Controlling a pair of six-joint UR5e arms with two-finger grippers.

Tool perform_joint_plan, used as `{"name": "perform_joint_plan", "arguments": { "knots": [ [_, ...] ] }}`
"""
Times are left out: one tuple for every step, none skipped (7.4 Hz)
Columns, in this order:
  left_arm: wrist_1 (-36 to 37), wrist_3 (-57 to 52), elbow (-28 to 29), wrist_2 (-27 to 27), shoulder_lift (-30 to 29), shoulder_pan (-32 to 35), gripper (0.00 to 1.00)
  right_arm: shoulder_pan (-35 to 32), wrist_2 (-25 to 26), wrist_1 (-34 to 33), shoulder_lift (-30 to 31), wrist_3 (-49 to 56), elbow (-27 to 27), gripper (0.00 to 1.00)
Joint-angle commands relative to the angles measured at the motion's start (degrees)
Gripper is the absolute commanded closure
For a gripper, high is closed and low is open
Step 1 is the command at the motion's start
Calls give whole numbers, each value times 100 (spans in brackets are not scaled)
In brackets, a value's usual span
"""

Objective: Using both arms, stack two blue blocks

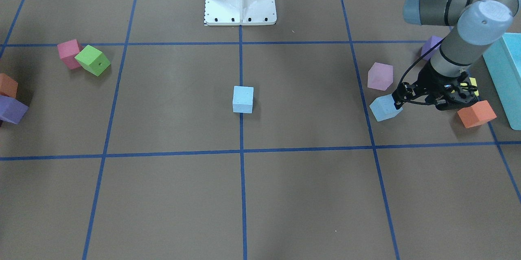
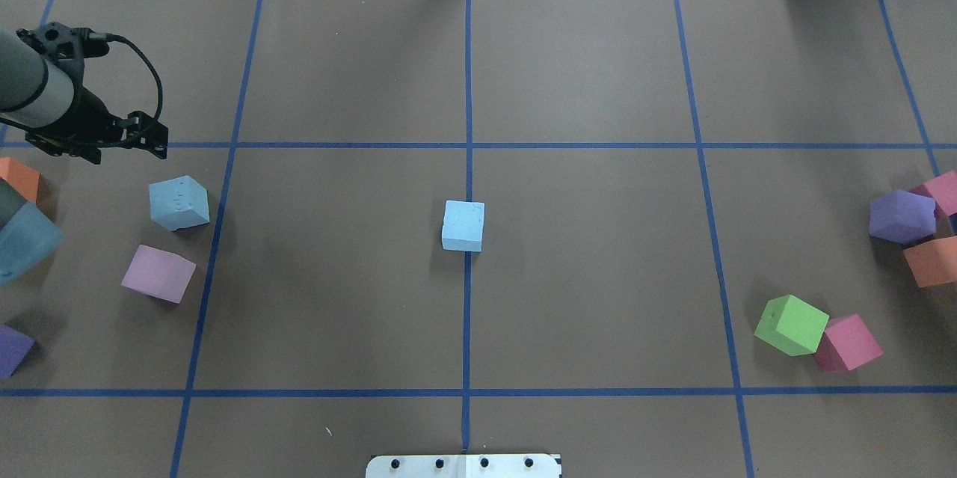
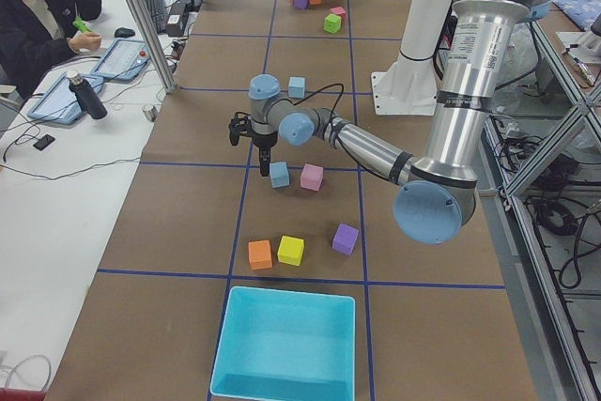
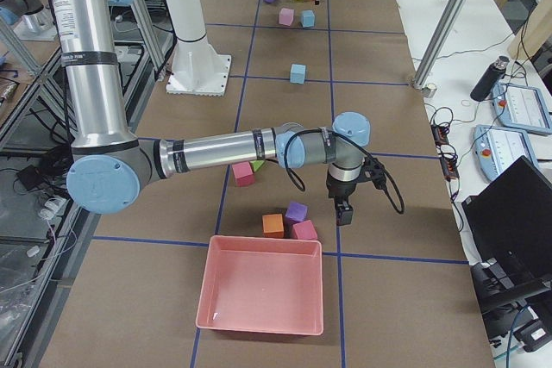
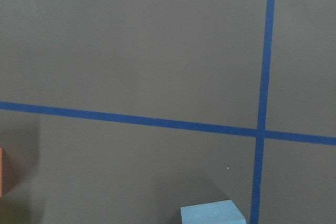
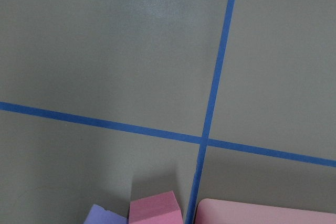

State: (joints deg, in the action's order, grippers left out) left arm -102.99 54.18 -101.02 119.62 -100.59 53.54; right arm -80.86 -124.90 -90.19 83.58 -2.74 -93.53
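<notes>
Left gripper [image 1: 399,99]: hovers close above outer blue block [image 1: 384,108]; its jaws are wide open | Right gripper [image 4: 343,211]: I cannot tell its jaw spacing | Centre blue block [image 1: 243,99]: mid-table, on the tape line | Handling: I judge the foam light and soft; pinch opposite flat faces gently.

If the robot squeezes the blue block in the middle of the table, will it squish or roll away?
It probably squishes a little: the blue block has a matte, pitted surface like foam, so it is likely light and grippy. It shouldn't roll, since it is a cube sitting flat on the table.
</notes>
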Motion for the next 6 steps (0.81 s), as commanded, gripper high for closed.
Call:
{"name": "perform_joint_plan", "arguments": {
  "knots": [
    [-930,566,484,-53,13,-273,2,0,27,1,-8,-7,19,0],
    [-951,672,504,-53,5,-317,2,0,18,1,-17,-42,19,0],
    [-951,708,504,-53,13,-370,2,0,18,1,-26,-60,19,0],
    [-951,717,487,-44,74,-379,2,0,10,1,-17,-60,19,0],
    [-960,708,486,-44,171,-414,2,0,9,1,-17,-69,19,0],
    [-960,708,495,-53,180,-475,2,0,9,1,-17,-77,1,0]
  ]
}}
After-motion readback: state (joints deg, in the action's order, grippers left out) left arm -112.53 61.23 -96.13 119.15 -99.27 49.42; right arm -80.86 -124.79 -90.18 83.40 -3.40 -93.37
